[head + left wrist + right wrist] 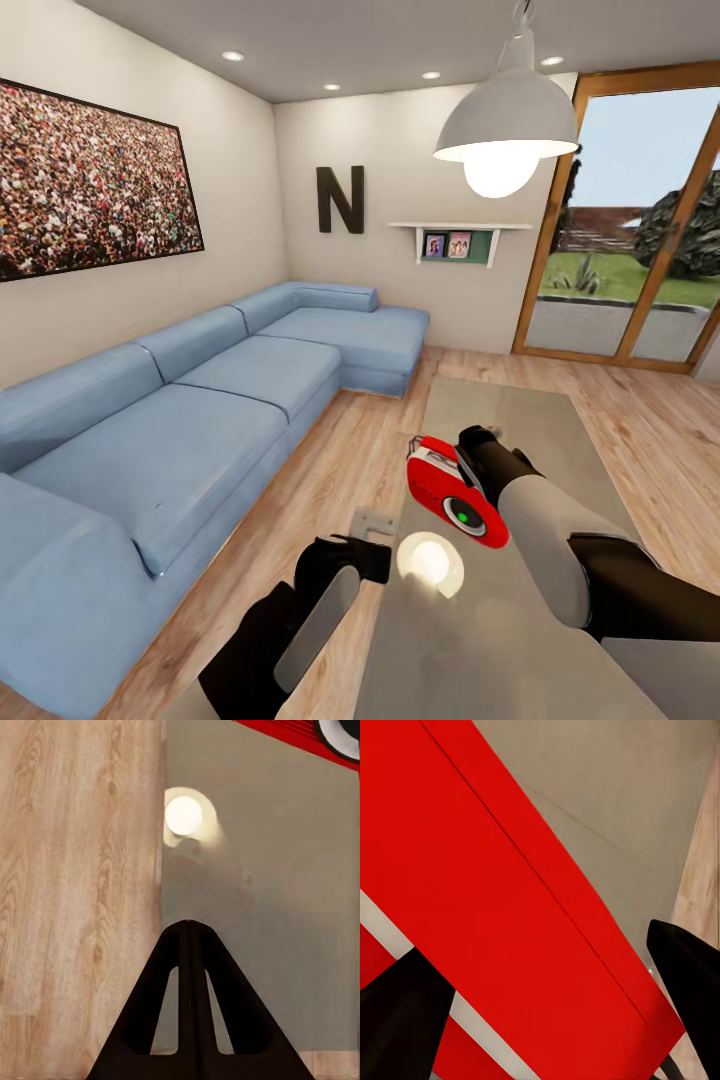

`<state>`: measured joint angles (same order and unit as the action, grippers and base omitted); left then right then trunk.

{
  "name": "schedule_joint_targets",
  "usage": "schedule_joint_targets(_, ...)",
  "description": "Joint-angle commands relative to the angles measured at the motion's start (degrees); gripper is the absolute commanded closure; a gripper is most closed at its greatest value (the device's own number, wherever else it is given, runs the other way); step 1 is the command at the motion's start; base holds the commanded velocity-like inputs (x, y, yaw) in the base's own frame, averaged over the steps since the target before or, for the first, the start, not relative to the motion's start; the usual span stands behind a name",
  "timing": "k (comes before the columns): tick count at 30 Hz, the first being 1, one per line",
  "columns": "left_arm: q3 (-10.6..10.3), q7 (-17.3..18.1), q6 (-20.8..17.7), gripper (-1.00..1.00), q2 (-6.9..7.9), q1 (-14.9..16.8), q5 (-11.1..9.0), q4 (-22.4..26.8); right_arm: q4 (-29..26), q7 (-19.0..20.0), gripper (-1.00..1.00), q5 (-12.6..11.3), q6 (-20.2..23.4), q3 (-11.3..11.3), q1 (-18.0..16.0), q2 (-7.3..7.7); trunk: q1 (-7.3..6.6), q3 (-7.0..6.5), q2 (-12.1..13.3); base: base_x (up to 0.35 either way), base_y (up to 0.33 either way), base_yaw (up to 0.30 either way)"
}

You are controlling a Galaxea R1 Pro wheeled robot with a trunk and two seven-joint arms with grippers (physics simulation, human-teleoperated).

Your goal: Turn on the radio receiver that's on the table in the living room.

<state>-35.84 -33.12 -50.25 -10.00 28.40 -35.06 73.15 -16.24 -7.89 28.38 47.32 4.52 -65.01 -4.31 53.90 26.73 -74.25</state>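
Observation:
The red radio receiver (pixel 452 490) is held tilted in my right gripper, above the glossy grey-beige table (pixel 520 420), its round dark dial with a green dot facing me. My right gripper (pixel 472 447) is at the radio's far upper side. In the right wrist view the radio's red body (pixel 495 907) with its white trim lies close between the spread fingers. My left gripper (pixel 348 556) hangs over the table's left edge, and in the left wrist view it (pixel 187 937) is shut and empty. A red corner of the radio (pixel 292 731) shows there.
A long blue L-shaped sofa (pixel 200 420) runs along the left wall, with a strip of wood floor (pixel 330 470) between it and the table. A white pendant lamp (pixel 505 130) hangs above the table, and its reflection (pixel 430 560) glows beside the radio. Glass doors (pixel 640 250) stand at the right.

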Motion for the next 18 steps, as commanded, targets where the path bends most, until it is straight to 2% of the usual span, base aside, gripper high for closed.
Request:
schedule_joint_targets(1, 0.02, -0.76, -0.23, 1.00, 0.00, 0.00, -0.80, -0.01, 0.00, 0.00, 1.00, 0.40, 0.05, -0.06, -0.02, 0.00, 0.00, -0.01, 0.00, 0.000, 0.000, 0.000)
schedule_joint_targets(6, 0.06, -3.01, -0.60, 1.00, 0.00, -0.01, -2.73, -0.02, 0.73, -0.09, 1.00, 0.39, 0.13, -0.04, 0.03, 0.00, 0.00, -0.01, 0.00, 0.000, 0.000, 0.000)
schedule_joint_targets(11, 0.07, -3.58, -0.68, 1.00, 0.00, -0.01, -2.96, 0.13, 1.02, -0.10, 1.00, 0.27, 0.07, 0.03, 0.05, 0.00, 0.00, -0.01, 0.00, 0.000, 0.000, 0.000)
schedule_joint_targets(15, 0.08, -6.84, -0.70, 1.00, 0.00, -0.02, -3.34, 0.52, 1.05, -0.24, 1.00, 0.34, -0.34, 0.05, 0.08, 0.00, 0.00, -0.01, 0.00, 0.000, 0.000, 0.000)
schedule_joint_targets(17, 0.16, -7.72, -0.67, 1.00, 0.00, -0.07, -4.43, 0.79, 1.01, -0.38, 1.00, 0.52, -0.50, 0.05, 0.12, 0.00, 0.00, -0.01, 0.00, 0.000, 0.000, 0.000)
schedule_joint_targets(18, 0.20, -8.04, -0.66, 1.00, 0.00, -0.08, -6.18, 1.33, 0.91, -0.46, 1.00, 0.61, -0.64, 0.08, 0.15, 0.00, 0.00, -0.01, 0.00, 0.000, 0.000, 0.000)
